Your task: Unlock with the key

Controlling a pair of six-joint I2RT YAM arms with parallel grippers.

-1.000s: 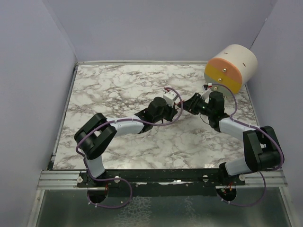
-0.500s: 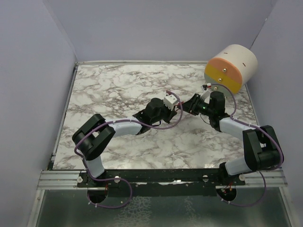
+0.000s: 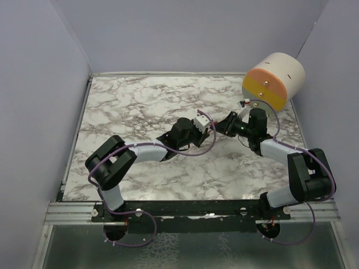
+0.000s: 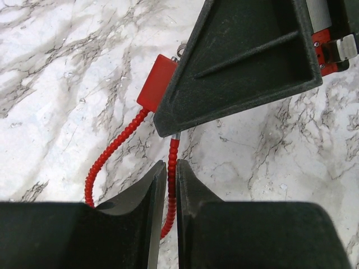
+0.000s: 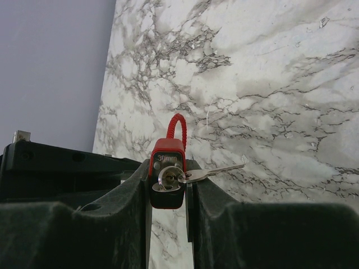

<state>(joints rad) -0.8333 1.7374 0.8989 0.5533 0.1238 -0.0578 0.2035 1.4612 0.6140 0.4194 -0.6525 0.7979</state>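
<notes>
Right pincer [image 5: 167, 180] is clamped on the red padlock [image 5: 168, 200], keyhole facing out, I'd guess to brace it for turning. The key [image 5: 216, 171] sits in it, poking sideways past the fingers. Left pincer [image 4: 167, 168] is nearly pinched together over the red cable [image 4: 112, 148]; can't tell if it's gripping.

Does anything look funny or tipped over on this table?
No: the big cream drum-shaped chest of drawers with an orange-and-yellow face stands upright in the far right corner. The red padlock, key in it, sits clamped in the right gripper, as expected.
</notes>
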